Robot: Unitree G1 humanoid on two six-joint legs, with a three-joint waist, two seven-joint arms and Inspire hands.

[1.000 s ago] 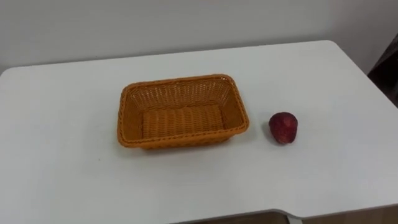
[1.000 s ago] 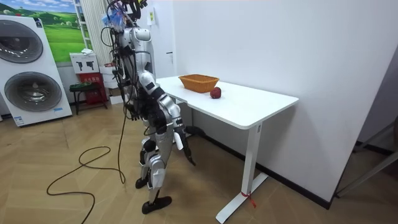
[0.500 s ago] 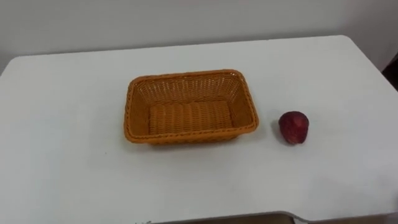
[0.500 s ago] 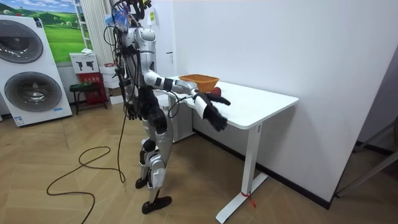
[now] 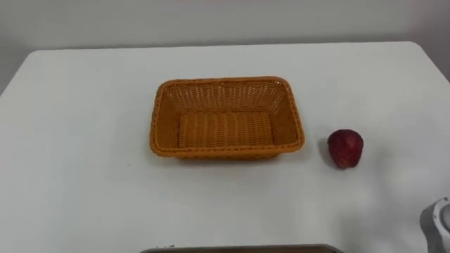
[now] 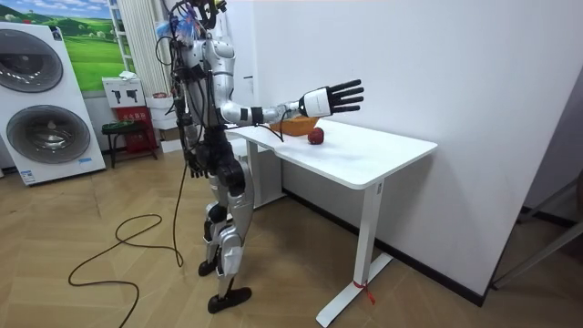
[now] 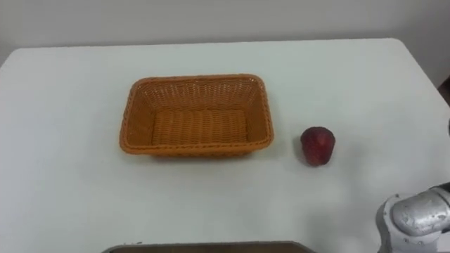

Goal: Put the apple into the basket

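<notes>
Holding its right robot hand (image 6: 330, 97) raised over the bench (image 5: 84, 140) with fingers spread wide and empty, the robot seems at the approach step, so next it must lower onto the apple (image 5: 345, 147), which lies on the bench just right of the basket (image 5: 225, 83), and close round it.

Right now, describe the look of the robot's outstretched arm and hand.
The right hand has black fingers on a white palm shell. The right arm behind it is silvery-grey, with a short dark band near the elbow. Seen close in the right eye view, its casing is rounded, smooth and silver-grey.
</notes>
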